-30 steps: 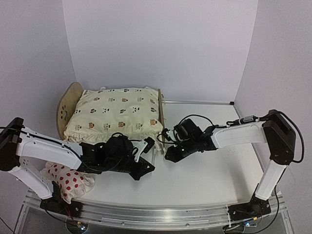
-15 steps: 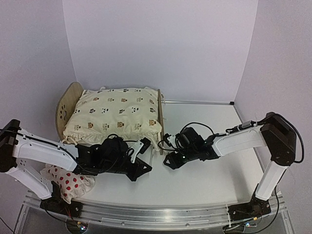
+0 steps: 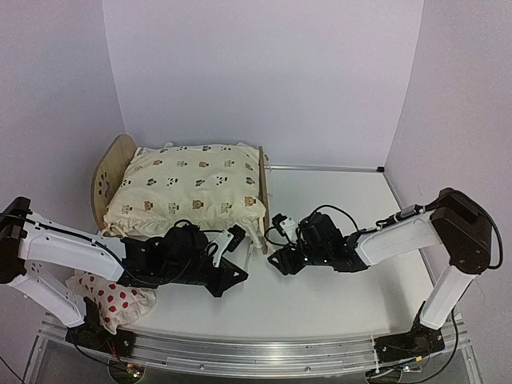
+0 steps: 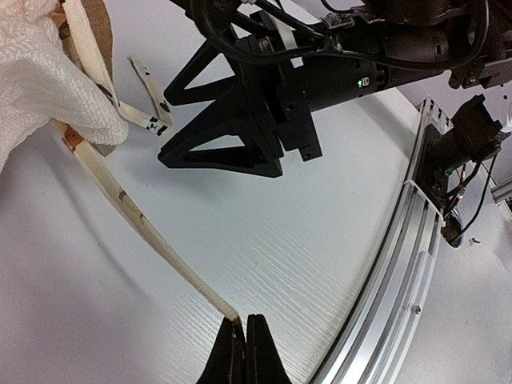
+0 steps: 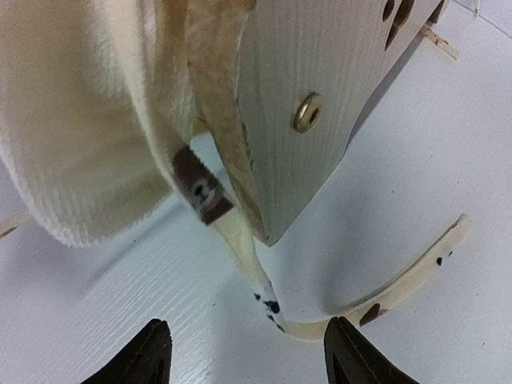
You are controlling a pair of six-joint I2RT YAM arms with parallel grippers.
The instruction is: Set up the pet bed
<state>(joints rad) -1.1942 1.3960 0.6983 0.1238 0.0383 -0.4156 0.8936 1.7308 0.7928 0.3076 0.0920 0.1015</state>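
The pet bed (image 3: 263, 200) stands at the back left, its light-wood footboard (image 5: 320, 80) facing right. A cream animal-print cushion (image 3: 188, 188) lies on it, and its edge (image 5: 88, 104) hangs past the footboard. My left gripper (image 4: 244, 324) is shut on the end of a cream cushion tie (image 4: 136, 216), in front of the bed (image 3: 237, 278). My right gripper (image 5: 250, 352) stands open just short of the footboard's lower corner, with nothing between its fingers. A spotted tie (image 5: 272, 300) lies on the table ahead of it.
A small white pillow with red spots (image 3: 112, 298) lies at the near left beside the left arm's base. The spotted tie's free end curves on the table right of the footboard. The aluminium rail (image 4: 400, 264) runs along the near edge.
My right gripper has opened wide, leaving the spotted tie on the table. My left gripper, still shut on its tie, shifted slightly left.
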